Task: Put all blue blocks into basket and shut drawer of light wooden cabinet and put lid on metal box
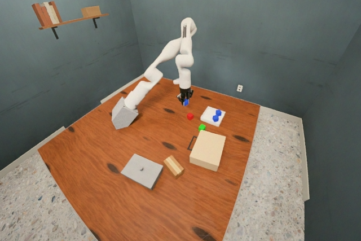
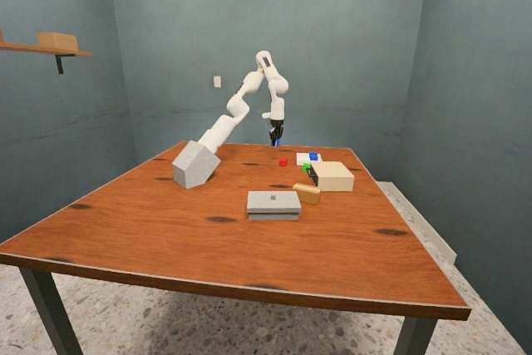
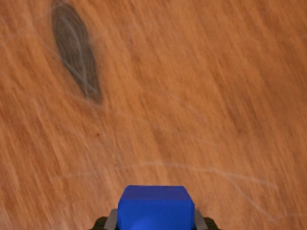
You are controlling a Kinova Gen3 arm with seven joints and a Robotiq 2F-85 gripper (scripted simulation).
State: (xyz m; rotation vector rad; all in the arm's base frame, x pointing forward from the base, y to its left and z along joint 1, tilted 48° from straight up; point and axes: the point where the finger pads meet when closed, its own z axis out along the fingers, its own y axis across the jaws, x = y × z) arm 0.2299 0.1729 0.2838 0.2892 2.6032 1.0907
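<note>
My gripper [image 1: 185,101] [image 2: 276,141] [image 3: 154,221] is shut on a blue block [image 1: 185,103] [image 2: 277,142] [image 3: 154,207] and holds it above the table, left of the white basket [image 1: 207,116] [image 2: 302,157]. Two blue blocks [image 1: 216,115] [image 2: 312,155] lie in the basket. The light wooden cabinet [image 1: 207,149] [image 2: 332,175] stands in front of the basket, its drawer shut, with a dark handle [image 1: 191,143]. The metal box [image 1: 142,170] [image 2: 273,204] has its lid on, with a small knob [image 1: 141,169] [image 2: 273,197].
A red block [image 1: 190,115] [image 2: 283,162] and a green block [image 1: 201,127] [image 2: 306,166] lie on the table near the basket. A small striped wooden box [image 1: 174,166] [image 2: 307,193] lies between the metal box and the cabinet. The arm's grey base [image 1: 123,113] [image 2: 194,165] stands at the left.
</note>
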